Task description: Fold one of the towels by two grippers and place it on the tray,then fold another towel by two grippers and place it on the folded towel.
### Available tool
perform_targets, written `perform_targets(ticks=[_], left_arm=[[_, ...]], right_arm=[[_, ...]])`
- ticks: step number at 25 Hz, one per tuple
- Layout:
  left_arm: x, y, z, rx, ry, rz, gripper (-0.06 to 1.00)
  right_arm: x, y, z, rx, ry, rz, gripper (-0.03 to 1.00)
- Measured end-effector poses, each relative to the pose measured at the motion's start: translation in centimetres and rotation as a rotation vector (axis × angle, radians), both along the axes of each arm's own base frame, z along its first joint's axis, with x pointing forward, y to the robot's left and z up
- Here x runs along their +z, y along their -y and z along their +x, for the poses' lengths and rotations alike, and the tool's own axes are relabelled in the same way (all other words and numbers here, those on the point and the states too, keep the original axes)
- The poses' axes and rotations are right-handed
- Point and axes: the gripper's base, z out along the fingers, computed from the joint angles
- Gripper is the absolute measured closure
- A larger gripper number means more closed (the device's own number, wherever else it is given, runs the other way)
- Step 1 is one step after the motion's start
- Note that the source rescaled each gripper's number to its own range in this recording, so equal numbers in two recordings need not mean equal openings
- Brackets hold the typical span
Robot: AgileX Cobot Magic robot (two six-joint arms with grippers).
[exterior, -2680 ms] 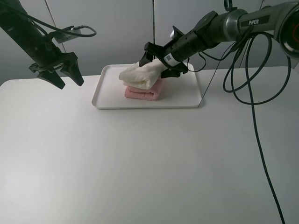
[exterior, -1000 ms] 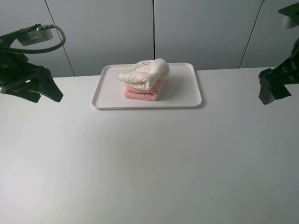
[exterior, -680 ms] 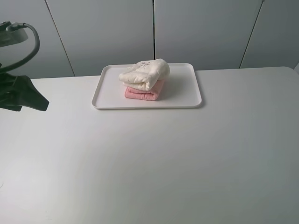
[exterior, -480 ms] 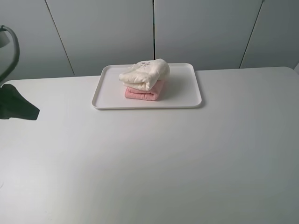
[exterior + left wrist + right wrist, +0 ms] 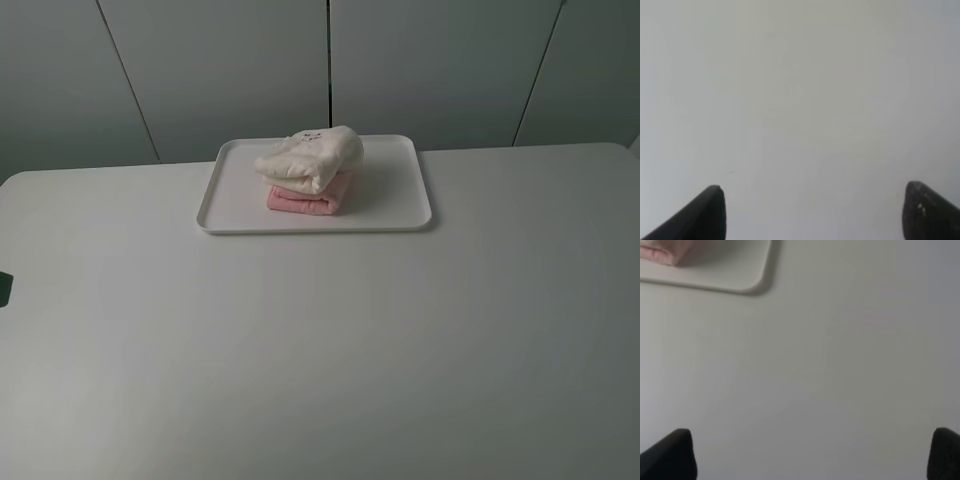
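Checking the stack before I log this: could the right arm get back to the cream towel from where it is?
Probably yes: the cream towel lies uncovered atop the pink towel on the tray, the table is bare, and the right gripper is open and empty.

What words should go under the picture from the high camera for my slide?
A folded cream towel sits on a folded pink towel on the white tray, on the white table.

Quick count: one white tray (image 5: 400, 205), two folded towels stacked on it, one cream towel (image 5: 310, 158) over one pink towel (image 5: 305, 198), all on one desk (image 5: 330, 340).
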Motion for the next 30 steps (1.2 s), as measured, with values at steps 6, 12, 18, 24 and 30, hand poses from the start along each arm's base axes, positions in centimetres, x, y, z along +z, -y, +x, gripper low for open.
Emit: perform_targets(ticks=[6,12,18,24,30], left_arm=[[0.6,-0.6,-4.4,0.032,0.113,0.036,0.02],[0.1,-0.8,-7.4,0.068,0.182,0.020,0.02],[-0.5,-0.6,-9.3,0.057,0.259,-0.025,0.02],[-0.7,-0.6,-10.1,0.054,0.308,-0.025,0.02],[-0.7,-0.9,-9.7,0.081,0.357,-0.009,0.02]], right_arm=[[0.1,0.6,-2.4,0.046,0.114,0.008,-0.03],[0.0,1.4,-4.9,0.071,0.236,0.005,-0.03],[-2.6,1.5,-5.5,0.099,0.245,0.002,-0.03],[-5.1,0.6,-4.7,0.147,0.144,0.017,-0.03],[-5.4,-0.6,-4.0,0.227,0.199,0.096,-0.03]])
